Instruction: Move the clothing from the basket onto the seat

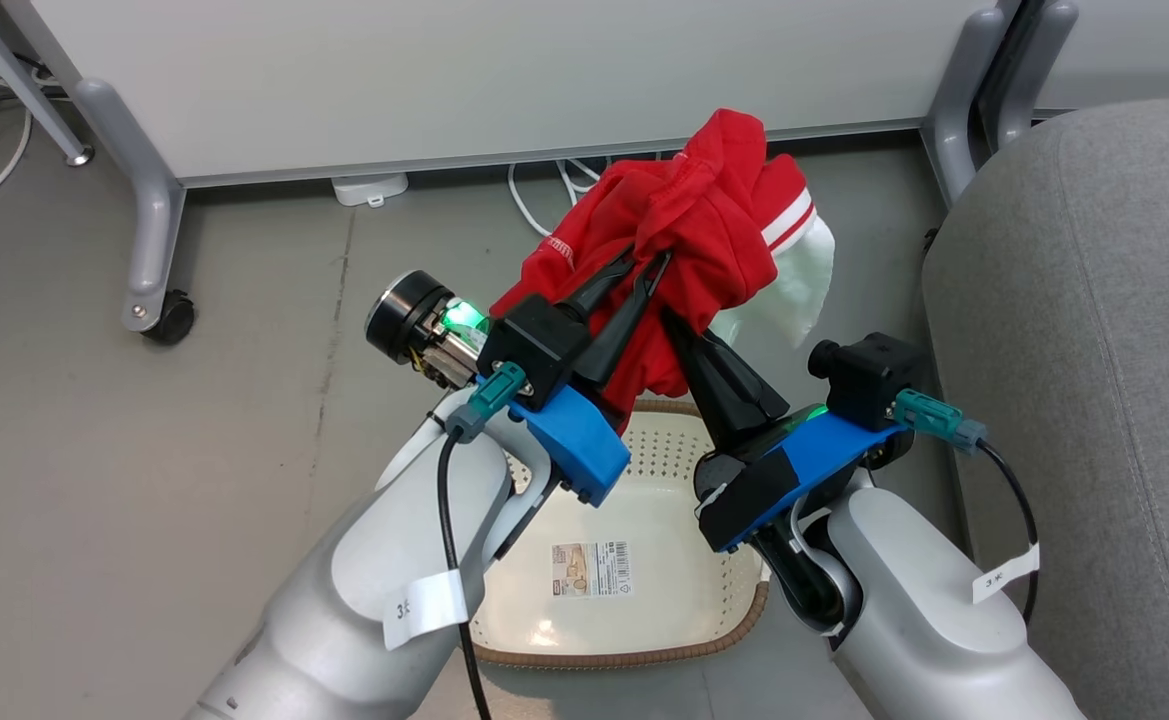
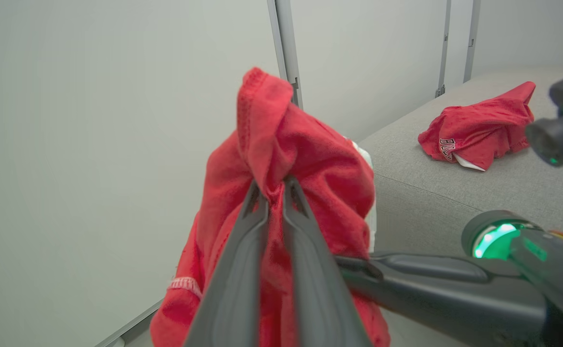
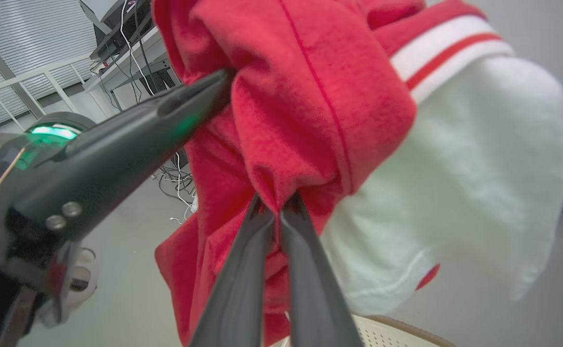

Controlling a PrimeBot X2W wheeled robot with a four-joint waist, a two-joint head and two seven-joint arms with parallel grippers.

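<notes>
Seat [image 1: 1074, 330]: grey woven cushion with a rounded corner, at the right of the head view, standing on the floor [image 1: 194, 450].
Panel [image 1: 444, 70]: pale wall panel across the top of the head view, on grey legs; one leg ends in a black castor [image 1: 166, 318]. White cables [image 1: 544, 190] lie under its lower edge.
Basket [image 1: 624, 655]: cream, perforated, brown woven-look rim. It sits on the floor just beside the seat, under both forearms, with its bare bottom showing.
Clothing [image 1: 704, 220]: red bundle with white trim, lifted clear of the basket and hanging in the air between the two claws. Its white lining droops on the side toward the seat.
Other garment [image 2: 478, 125]: red, crumpled, with black-and-white lettering and a white edge. It lies on top of the seat, well apart from the held bundle.
Left claw [image 1: 649, 262]: fingers drawn narrow, pinching a fold of the clothing near its middle; red cloth bulges above the tips in the left wrist view.
Right claw [image 1: 672, 322]: fingers almost together, gripping a gathered fold at the lower side of the clothing, just beside the left claw.
Sticker [image 1: 592, 568]: barcode label flat on the basket's bottom.
</notes>
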